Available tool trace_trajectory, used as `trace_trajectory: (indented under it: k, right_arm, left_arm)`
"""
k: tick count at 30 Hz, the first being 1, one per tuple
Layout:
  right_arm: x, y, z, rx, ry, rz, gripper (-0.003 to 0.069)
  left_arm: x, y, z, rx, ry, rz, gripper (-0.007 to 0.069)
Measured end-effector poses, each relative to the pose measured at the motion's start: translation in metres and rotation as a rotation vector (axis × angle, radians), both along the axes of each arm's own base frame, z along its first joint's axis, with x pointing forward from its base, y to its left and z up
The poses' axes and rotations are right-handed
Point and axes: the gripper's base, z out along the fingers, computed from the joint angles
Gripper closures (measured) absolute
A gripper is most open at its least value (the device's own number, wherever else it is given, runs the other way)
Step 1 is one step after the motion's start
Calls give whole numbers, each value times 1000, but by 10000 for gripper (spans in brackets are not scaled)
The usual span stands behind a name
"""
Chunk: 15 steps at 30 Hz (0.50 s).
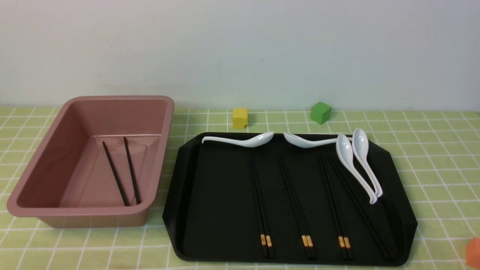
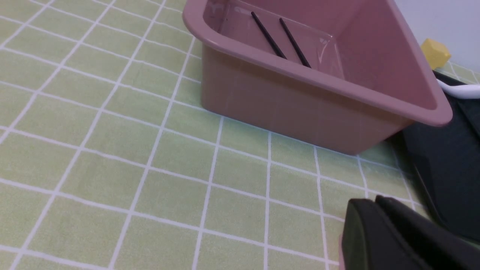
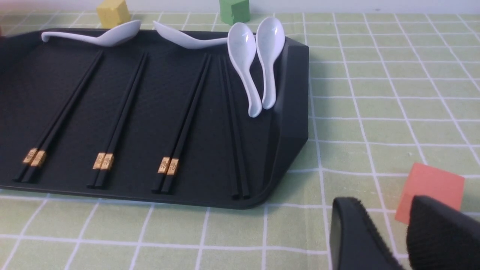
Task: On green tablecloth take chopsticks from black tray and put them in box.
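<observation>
The pink box stands at the left on the green tablecloth, and two black chopsticks lie inside it. To its right, the black tray holds several pairs of chopsticks lying lengthwise, most with gold bands at the near end. Neither gripper shows in the front view. In its wrist view my left gripper hangs over bare cloth in front of the box, its fingers together and empty. My right gripper stands open over the cloth, beside the tray's near right corner, holding nothing.
Several white spoons lie along the tray's far edge and right side. A yellow cube and a green cube sit behind the tray. An orange cube lies on the cloth just beyond my right gripper's fingers.
</observation>
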Motion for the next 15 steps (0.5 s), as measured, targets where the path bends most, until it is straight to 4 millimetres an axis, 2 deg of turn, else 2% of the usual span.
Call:
trace_trajectory:
  k: [15]
  right_arm:
    - [0,0,0,-1,0,0,419]
  left_arm:
    - [0,0,0,0,0,0,574]
